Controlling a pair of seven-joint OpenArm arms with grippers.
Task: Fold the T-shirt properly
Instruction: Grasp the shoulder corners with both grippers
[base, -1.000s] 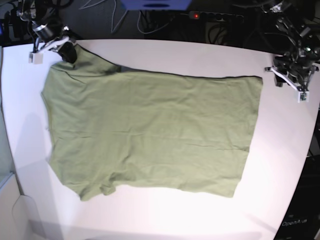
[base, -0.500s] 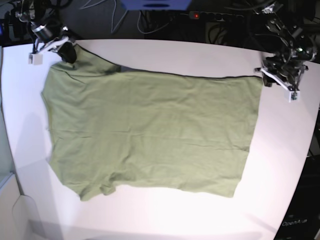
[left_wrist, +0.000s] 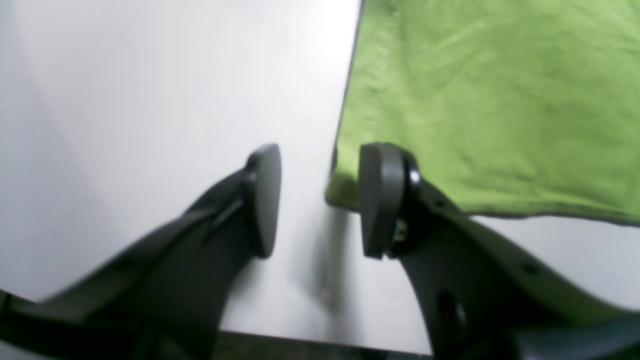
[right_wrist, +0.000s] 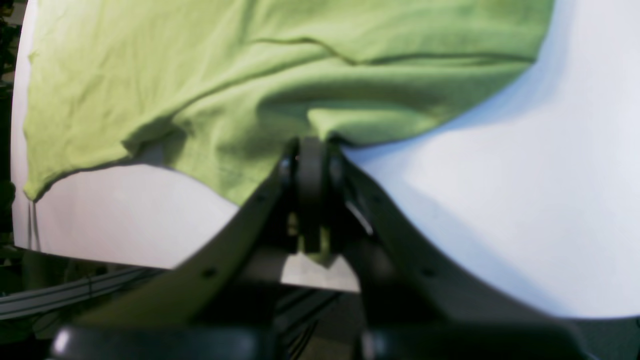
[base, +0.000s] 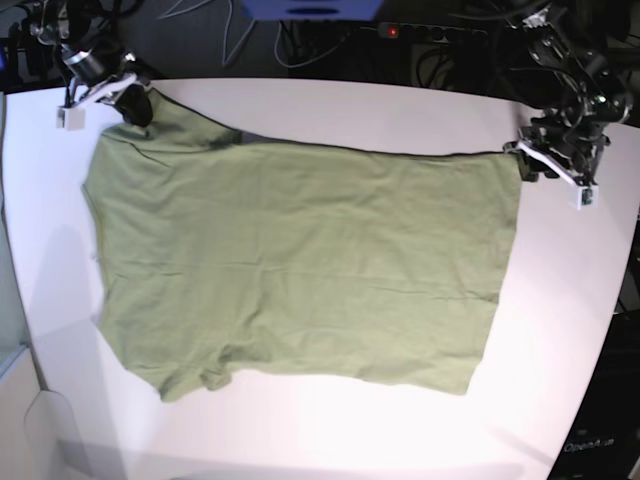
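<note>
The T-shirt is spread flat on the desk. One far corner is clamped by the right end effector; the opposite hem corner is straddled by the open left end effector. Closing there is judged next, then lifting both corners.

Faint "OpenArm" on dark stand at table's corner; nothing else legible.

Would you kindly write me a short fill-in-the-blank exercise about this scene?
1. The right gripper is ____ on the T-shirt.
2. The left gripper has its jaws ____ at the shirt's corner.
3. The T-shirt lies spread out on a ____ table.

Missing words: shut; open; white
</note>
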